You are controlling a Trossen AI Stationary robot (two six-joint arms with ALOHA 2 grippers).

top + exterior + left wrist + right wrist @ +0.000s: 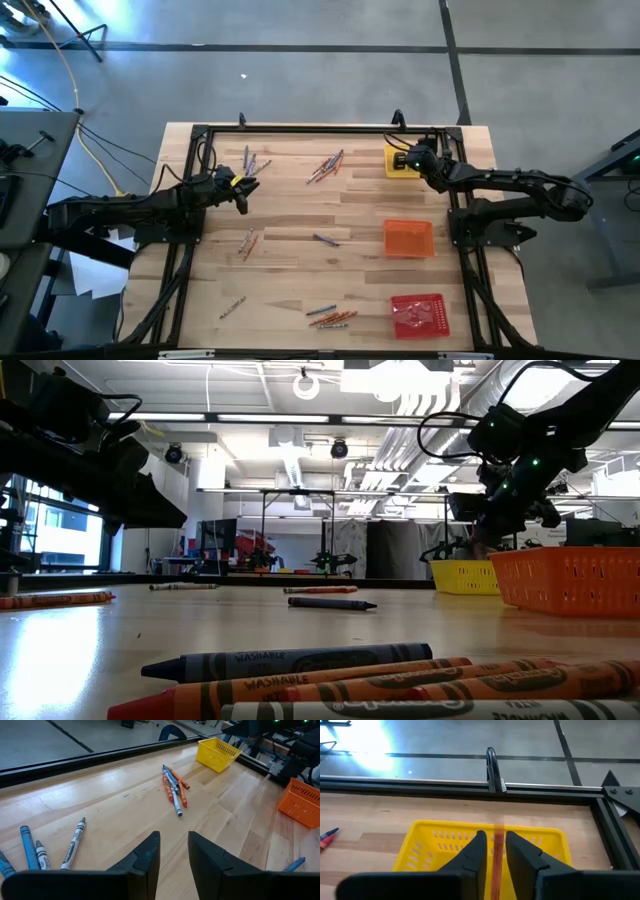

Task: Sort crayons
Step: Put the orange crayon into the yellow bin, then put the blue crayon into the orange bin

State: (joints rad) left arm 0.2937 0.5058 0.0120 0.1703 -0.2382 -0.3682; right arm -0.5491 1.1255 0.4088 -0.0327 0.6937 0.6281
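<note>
Dropping an orange crayon (497, 860) into the yellow tray (425, 851): the right gripper (495, 851) hangs right over it, fingers just parted, crayon blurred between them. Best to hold steady till it clears. The left gripper (173, 851) waits released, well apart from the tray.

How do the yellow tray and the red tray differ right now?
The yellow tray sits at the far right of the table; the red tray sits at the near right. The right gripper hangs over the yellow tray with an orange crayon between its fingers; no gripper is near the red tray. Both are small square mesh trays.
</note>
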